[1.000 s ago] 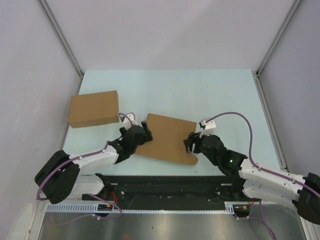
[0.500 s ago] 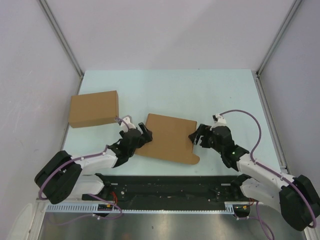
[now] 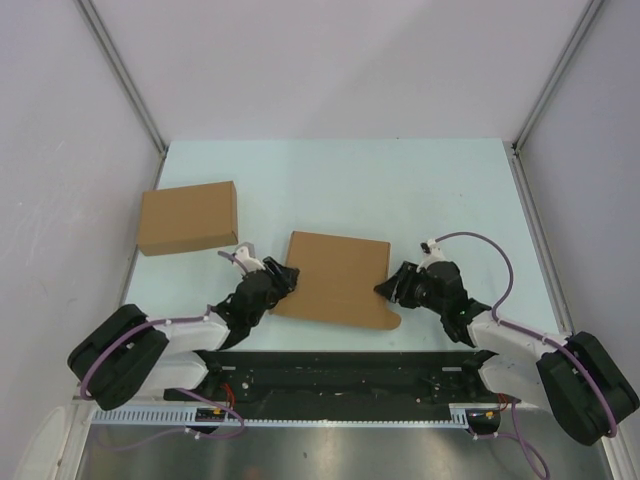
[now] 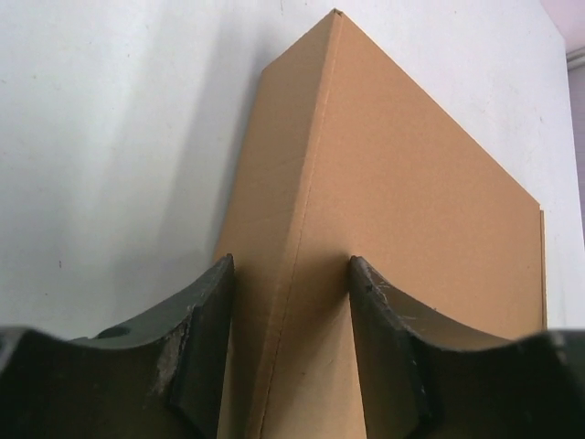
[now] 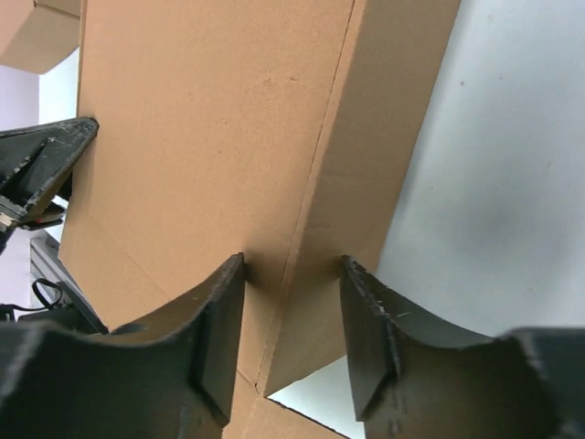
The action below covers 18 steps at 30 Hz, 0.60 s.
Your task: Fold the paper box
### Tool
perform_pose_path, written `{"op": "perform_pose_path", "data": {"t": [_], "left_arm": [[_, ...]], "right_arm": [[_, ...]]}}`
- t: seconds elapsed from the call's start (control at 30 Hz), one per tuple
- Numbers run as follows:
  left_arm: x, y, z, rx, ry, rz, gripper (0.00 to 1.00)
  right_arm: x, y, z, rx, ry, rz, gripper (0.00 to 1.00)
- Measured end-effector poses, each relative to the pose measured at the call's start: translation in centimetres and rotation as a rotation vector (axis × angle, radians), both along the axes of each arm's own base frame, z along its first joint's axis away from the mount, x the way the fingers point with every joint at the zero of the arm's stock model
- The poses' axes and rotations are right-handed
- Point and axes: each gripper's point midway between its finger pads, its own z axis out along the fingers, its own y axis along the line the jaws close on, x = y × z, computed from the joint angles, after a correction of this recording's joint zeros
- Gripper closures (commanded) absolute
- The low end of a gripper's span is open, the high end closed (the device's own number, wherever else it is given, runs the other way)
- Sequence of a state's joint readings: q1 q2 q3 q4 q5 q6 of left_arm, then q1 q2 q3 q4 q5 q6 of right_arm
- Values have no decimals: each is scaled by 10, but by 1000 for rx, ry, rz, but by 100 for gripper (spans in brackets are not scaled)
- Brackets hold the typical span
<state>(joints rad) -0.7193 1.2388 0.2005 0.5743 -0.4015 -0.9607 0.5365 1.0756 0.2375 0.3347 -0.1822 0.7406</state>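
Note:
The paper box (image 3: 335, 275) lies as a shallow brown cardboard box on the table between my two arms, with a tab sticking out at its near right corner. My left gripper (image 3: 284, 279) straddles its left edge. In the left wrist view one finger presses the side wall and the other the top face (image 4: 411, 210), so the left gripper (image 4: 291, 279) is shut on that edge. My right gripper (image 3: 386, 288) holds the right edge the same way, and the right wrist view shows the gripper (image 5: 292, 270) pinching the fold between top face (image 5: 210, 119) and side wall.
A second plain brown cardboard box (image 3: 187, 217) sits at the table's left edge, behind my left arm, and shows in a corner of the right wrist view (image 5: 37, 37). The pale green table (image 3: 400, 180) is bounded by grey walls and metal rails on three sides.
Both grippers have narrowed onto the box's edges. The right gripper swung out and came back low onto the right edge. The box has turned slightly squarer to the table.

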Motion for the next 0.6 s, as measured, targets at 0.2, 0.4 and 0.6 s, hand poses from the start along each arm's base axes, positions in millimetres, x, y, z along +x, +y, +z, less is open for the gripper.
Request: {"op": "perform_pose_path", "data": {"t": [0.2, 0.4, 0.6], "left_arm": [[-1, 1, 1, -27, -26, 4, 44], [-13, 17, 10, 7, -21, 12, 3], [-11, 38, 28, 20, -61, 64, 8]], "right_arm": [[1, -3, 1, 11, -12, -10, 51], [0, -6, 1, -9, -25, -10, 42], [1, -9, -1, -32, -36, -8, 41]]}}
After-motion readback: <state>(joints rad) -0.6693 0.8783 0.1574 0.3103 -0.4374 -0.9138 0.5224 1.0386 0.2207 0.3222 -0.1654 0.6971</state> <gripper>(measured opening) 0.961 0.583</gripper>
